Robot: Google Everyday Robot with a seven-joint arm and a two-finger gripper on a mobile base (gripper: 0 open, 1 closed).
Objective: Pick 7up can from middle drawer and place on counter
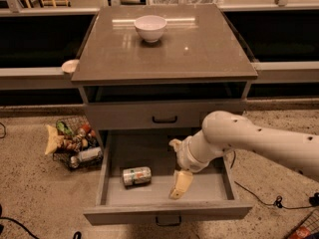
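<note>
The 7up can lies on its side on the floor of the middle drawer. It is in the half of the drawer nearer the wire basket and closer to the drawer's front panel than to its back. Its long axis runs across the drawer, roughly parallel to that front panel.

The claw hangs inside the same drawer, about midway along the drawer's width. It is released, with its two pale fingers spread apart and nothing between them. The can sits near the claw but clear of it, off to the basket side and at about the same depth in the drawer (no contact as far as I can see).

My judgement is that the coming move turns on a sideways shift along the drawer toward the can. The fingers would then close across the can's short width, not along its length.
</note>
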